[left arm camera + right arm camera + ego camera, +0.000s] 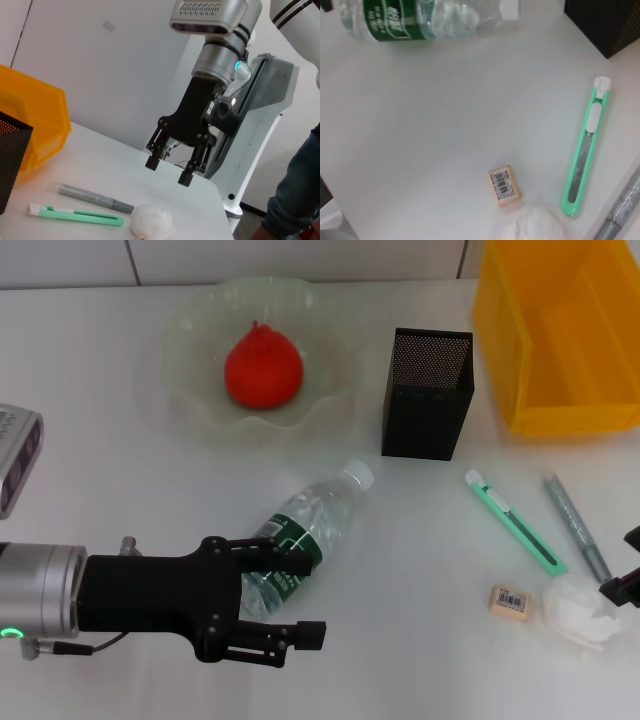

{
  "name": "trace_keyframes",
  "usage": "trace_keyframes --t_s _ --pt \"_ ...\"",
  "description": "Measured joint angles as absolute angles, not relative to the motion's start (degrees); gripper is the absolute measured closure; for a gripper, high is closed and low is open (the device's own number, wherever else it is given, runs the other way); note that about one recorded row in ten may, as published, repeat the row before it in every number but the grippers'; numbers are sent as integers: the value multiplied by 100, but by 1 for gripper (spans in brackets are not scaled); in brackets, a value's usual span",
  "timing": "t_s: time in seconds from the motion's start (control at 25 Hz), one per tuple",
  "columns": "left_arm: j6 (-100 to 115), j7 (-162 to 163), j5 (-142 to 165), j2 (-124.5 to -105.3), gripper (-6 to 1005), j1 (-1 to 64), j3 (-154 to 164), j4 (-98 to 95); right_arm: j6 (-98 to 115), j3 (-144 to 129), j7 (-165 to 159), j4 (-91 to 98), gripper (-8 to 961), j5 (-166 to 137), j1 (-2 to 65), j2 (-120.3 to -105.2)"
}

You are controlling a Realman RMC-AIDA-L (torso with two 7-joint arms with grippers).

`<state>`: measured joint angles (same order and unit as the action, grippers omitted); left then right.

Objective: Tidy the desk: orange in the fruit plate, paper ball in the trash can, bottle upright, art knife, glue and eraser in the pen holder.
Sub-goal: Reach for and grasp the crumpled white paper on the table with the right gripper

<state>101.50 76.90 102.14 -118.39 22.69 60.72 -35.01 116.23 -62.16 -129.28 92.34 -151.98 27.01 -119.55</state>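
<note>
A small grey camera with dark slots in its face sits on my left arm, partly cut off from sight. Beyond the far edge of the table stands a pale tiled wall. Off the right edge, someone in blue jeans stands close by.

1 orange, 1 bottle, 1 eraser

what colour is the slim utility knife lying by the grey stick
Mint green with a white end, clearest in the right wrist view: slim utility knife.
</note>
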Motion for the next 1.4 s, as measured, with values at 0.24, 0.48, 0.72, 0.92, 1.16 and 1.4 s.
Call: trace_keyframes --t_s 0.24,0.48,0.72,0.92,1.16,1.4 --pt "10157 7743 10213 -11808 156 2296 6034 -3498 11014 -6655 -13015 8520 241 -15193 2755 -11934" --pt "10124 7744 10213 -11807 156 2316 6034 -3498 10853 -6703 -13014 8173 243 -15181 2867 -11932" --pt "10110 7743 10213 -11794 156 2330 6021 -3538 10729 -6857 -13025 7974 244 -15181 2906 -11933" --pt "10104 7744 10212 -11778 156 2394 6013 -3550 10571 -6972 -13036 7719 246 -15194 2963 -11935" --pt "9983 7744 10213 -11768 156 2419 6011 -3523 10497 -7003 -13042 7588 247 -15233 3002 -11936" --pt "9887 7743 10236 -11768 156 2423 6011 -3508 10501 -7005 -13043 7553 334 -15241 3008 -11932"
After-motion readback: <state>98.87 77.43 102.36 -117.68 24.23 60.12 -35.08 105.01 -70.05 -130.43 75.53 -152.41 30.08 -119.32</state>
